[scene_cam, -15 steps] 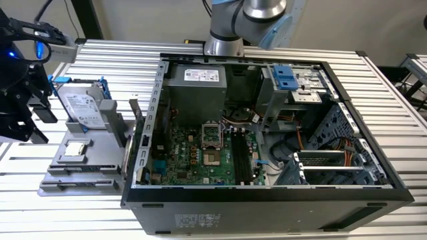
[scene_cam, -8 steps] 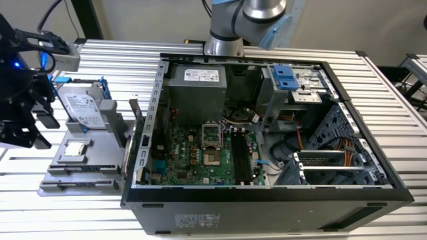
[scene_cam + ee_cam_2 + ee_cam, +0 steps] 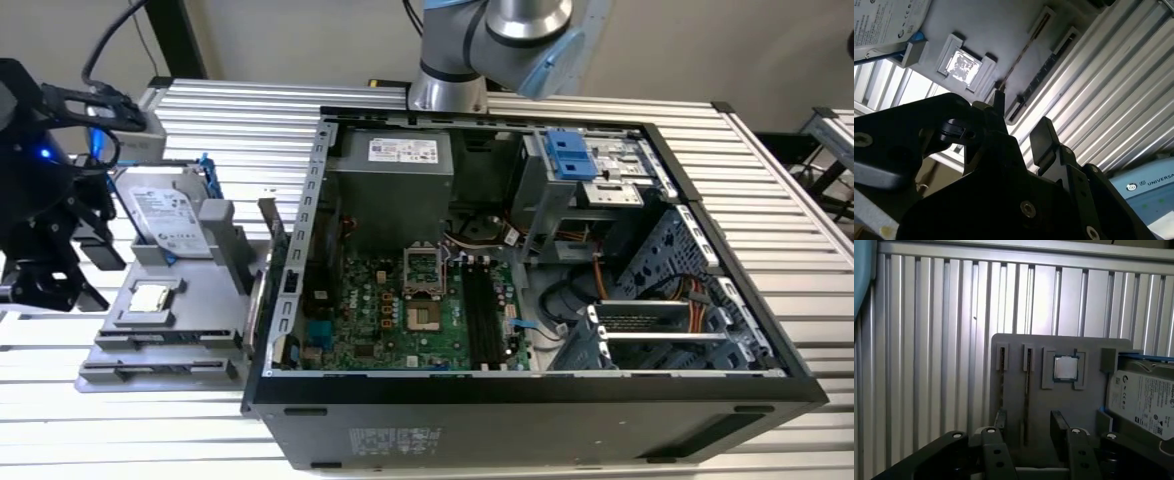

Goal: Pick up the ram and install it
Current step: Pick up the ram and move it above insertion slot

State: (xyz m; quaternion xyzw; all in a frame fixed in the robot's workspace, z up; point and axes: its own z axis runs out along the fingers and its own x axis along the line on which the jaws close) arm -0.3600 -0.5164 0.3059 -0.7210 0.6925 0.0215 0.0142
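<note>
Pick step, pre-grasp by my read: gripper (image 3: 1029,415) was open and empty, fingers (image 3: 1058,422) still well above the ram (image 3: 1026,400). Ram stood on edge in a slot of the gray holder (image 3: 1014,390), next to the CPU (image 3: 1066,367) and hard drive (image 3: 1144,397). Contact: none. Grasp would call for pads square on the stick's flat faces; a thin board looks easy to cock in its slot. Holder sat at the exterior view's left beside the open PC case (image 3: 534,400), on a ribbed aluminium table (image 3: 120,440). Arm base (image 3: 447,95) top centre.
</note>
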